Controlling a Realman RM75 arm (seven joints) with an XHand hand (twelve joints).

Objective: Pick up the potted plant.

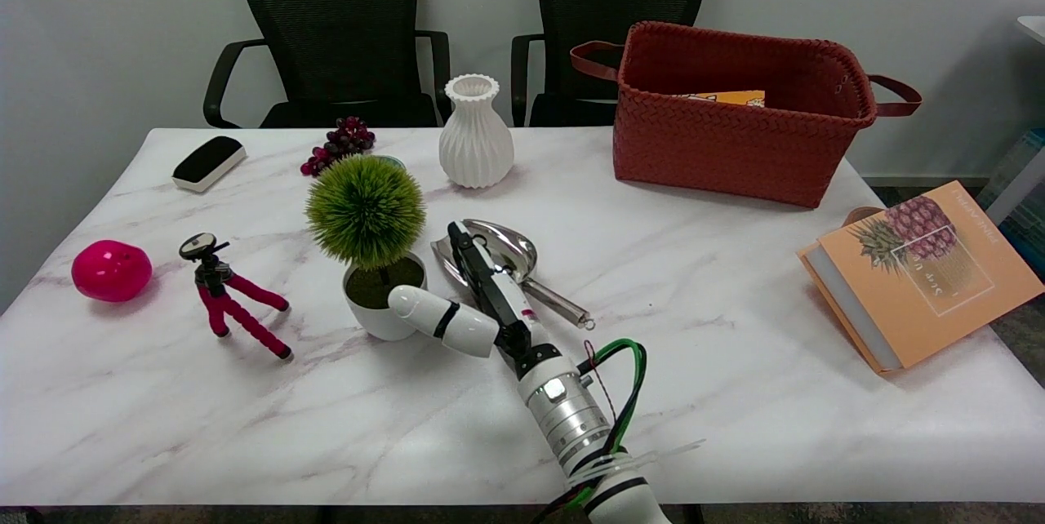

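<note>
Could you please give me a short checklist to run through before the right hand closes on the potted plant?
1. Potted plant upright on the table: ok.
2. Right hand beside the pot: ok.
3. Thumb touching the pot's wall: looks so, ok.
4. Fingers around the pot's far side: not yet.
5. Metal scoop clear of the fingers: not ok, it lies under them.
6. Pink tripod apart from the pot: ok.

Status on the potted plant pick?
Right hand open, thumb at white pot. Green ball-shaped potted plant upright on table. Silver metal scoop under hand.
</note>
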